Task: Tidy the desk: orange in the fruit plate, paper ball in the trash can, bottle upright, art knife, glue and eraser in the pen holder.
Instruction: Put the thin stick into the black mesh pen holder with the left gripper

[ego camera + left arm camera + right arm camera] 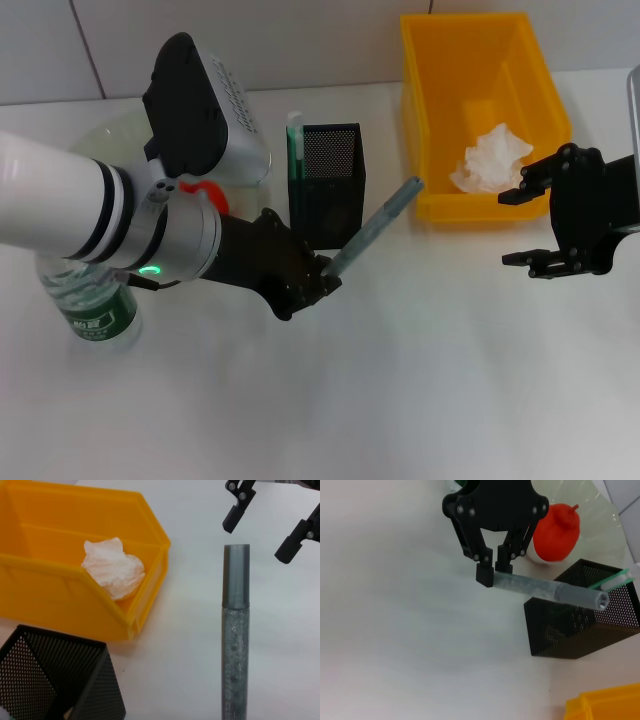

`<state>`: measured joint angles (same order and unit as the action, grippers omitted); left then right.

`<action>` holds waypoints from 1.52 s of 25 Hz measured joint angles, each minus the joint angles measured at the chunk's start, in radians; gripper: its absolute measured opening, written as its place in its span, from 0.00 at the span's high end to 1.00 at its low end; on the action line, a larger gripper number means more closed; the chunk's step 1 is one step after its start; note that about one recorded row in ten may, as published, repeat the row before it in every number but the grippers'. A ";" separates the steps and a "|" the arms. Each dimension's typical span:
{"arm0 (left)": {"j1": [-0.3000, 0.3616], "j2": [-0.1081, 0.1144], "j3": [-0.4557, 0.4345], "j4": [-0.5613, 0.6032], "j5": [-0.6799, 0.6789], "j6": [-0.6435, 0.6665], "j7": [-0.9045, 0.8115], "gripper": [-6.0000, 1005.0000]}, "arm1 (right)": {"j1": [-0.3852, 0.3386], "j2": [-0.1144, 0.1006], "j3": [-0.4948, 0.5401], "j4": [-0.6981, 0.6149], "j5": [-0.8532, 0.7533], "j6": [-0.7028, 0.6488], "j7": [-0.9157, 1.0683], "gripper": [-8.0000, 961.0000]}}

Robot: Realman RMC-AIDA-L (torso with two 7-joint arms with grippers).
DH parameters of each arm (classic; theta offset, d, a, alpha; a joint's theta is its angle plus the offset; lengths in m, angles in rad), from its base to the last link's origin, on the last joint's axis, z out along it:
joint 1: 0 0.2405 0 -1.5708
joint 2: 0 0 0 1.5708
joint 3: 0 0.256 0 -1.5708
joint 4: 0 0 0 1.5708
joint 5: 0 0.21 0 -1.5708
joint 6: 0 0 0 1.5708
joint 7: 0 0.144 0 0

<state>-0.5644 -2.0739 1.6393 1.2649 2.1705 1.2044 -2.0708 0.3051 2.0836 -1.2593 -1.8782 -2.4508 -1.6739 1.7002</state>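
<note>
In the head view, the left pincer [318, 283], centre frame, is closed on the lower end of a grey glitter glue stick [372, 228], which slants up and to the right, its cap just right of the black mesh pen holder [328, 183]. A green-handled tool, probably the art knife [294, 150], already stands at the holder's left edge. The right pincer [530, 225] hovers open and empty at the right edge, below the yellow trash bin [430, 150] holding the paper ball [490, 160].

In the left wrist view, the glue stick [235, 635] runs up the lower right of the frame, clear of the counter [175, 680].

In the right wrist view, the pads pinch the stick [545, 587] at its very end. It looks light, stiff and smooth, so an end grip may let it pivot or slip; a hold nearer the middle would be steadier.
</note>
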 joint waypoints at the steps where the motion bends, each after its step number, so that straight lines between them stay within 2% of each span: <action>1: 0.000 0.000 0.000 0.000 0.002 0.001 -0.001 0.83 | 0.000 0.000 0.000 0.000 0.000 0.000 0.000 0.40; 10: 0.018 0.000 -0.007 0.006 0.006 -0.028 0.004 0.83 | -0.022 0.002 0.009 0.023 0.030 0.035 0.000 0.40; 14: 0.040 0.000 -0.008 0.014 0.001 -0.069 0.005 0.83 | -0.060 0.002 0.092 0.065 0.186 0.082 -0.036 0.40; 26: 0.055 0.002 -0.010 0.014 -0.047 -0.139 0.023 0.83 | -0.135 0.001 0.219 0.196 0.453 0.161 -0.099 0.40; 38: 0.074 0.001 -0.005 0.012 -0.113 -0.211 0.044 0.83 | -0.164 0.001 0.327 0.456 0.750 0.177 -0.202 0.40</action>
<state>-0.4902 -2.0725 1.6340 1.2766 2.0573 0.9931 -2.0264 0.1415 2.0850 -0.9327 -1.4219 -1.7011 -1.4972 1.4979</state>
